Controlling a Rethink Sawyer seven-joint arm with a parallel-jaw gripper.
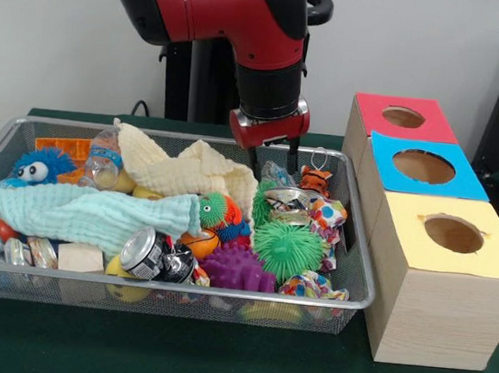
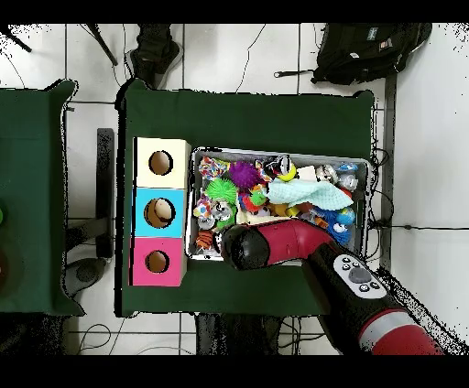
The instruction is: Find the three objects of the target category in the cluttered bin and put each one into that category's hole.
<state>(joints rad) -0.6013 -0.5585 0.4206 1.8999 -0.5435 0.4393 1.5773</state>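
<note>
The wire-mesh bin [image 1: 361, 247] sits on the green table [image 1: 176, 353], packed nearly to its rim with toys and cloths, so little free space remains among them. Just beside its right edge in the front view stand three wooden boxes; the red-topped hole [image 1: 403, 117] is the farthest, behind the blue-topped hole [image 1: 423, 166] and the yellow-topped hole [image 1: 453, 234]. The gripper [image 1: 274, 161] hangs over the bin's far side, its dark fingers [image 1: 253, 163] fully open and holding nothing, tips down among the clutter beside the cream cloth [image 1: 194, 175]. One clear plastic bottle [image 1: 105, 160] with a blue band lies near the far-left rim, well apart from the fingers.
</note>
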